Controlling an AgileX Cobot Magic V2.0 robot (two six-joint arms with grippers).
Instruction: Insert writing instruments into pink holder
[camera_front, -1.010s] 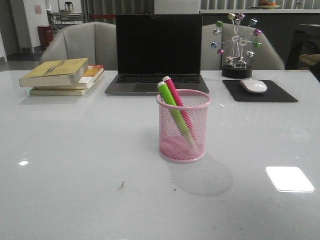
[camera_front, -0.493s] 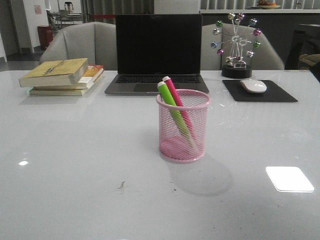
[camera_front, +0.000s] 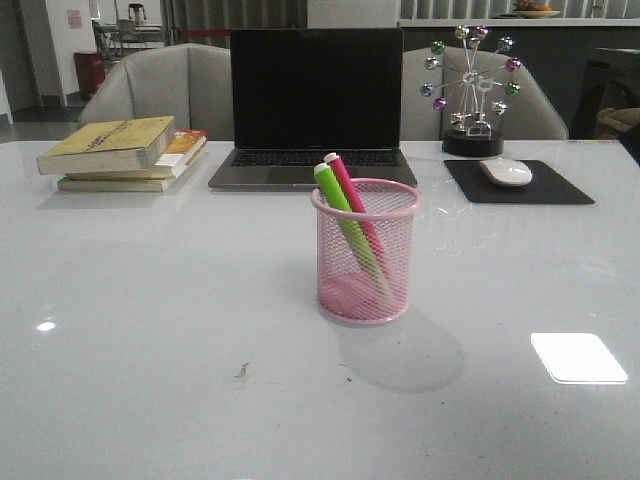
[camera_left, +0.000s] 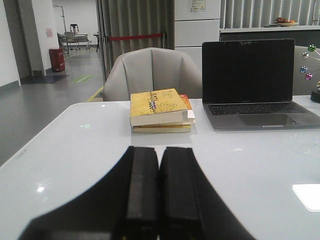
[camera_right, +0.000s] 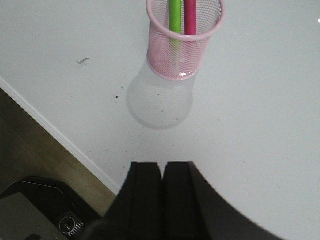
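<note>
Two markers, lime green marker (camera_front: 345, 215) and pink marker (camera_front: 352, 200), lean in the pink holder (camera_front: 365, 252) (light, tippy mesh; I'd grip its rim), left gripper (camera_left: 158, 187) and right gripper (camera_right: 162, 192) both closed, empty.

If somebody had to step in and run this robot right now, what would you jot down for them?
Left gripper: shut, holding nothing, above the table facing the stacked books and laptop.
Right gripper: shut, holding nothing, above the table's near edge, apart from the pink holder.
Things: the lime green marker and pink marker both stand tilted inside the pink holder, tops above its rim.
Done: both markers are inserted.
Left: nothing visible to insert; no other writing instruments show on the table.
</note>
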